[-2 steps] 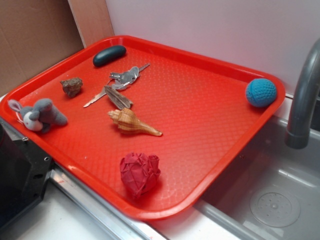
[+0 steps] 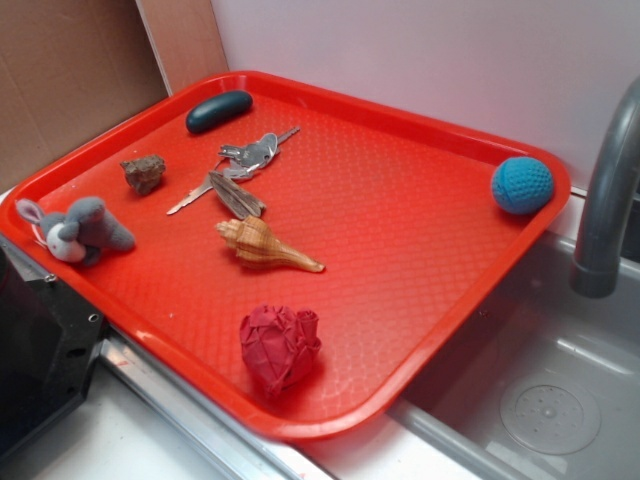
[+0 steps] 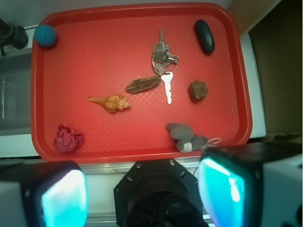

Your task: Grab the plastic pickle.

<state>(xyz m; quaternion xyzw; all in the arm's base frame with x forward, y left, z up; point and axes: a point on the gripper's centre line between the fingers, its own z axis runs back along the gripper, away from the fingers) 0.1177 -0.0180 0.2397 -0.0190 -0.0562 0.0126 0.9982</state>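
Observation:
The plastic pickle (image 2: 218, 111) (image 3: 204, 36), a glossy dark green oblong, lies at the far left corner of the red tray (image 2: 420, 330) (image 3: 142, 153); in the wrist view it sits at the tray's top right. My gripper (image 3: 142, 194) hangs high above the tray's near edge, open, with nothing between its two teal pads (image 3: 64, 201). The gripper does not show in the exterior view. It is far from the pickle.
On the tray lie a key bunch (image 2: 245, 158) (image 3: 163, 59), a brown sliver (image 2: 237, 196), a rough rock (image 2: 145, 173) (image 3: 198, 90), a seashell (image 2: 265, 244), a grey plush toy (image 2: 75, 230), crumpled red paper (image 2: 279, 345) and a blue ball (image 2: 521, 185). A faucet (image 2: 605, 200) and sink stand right.

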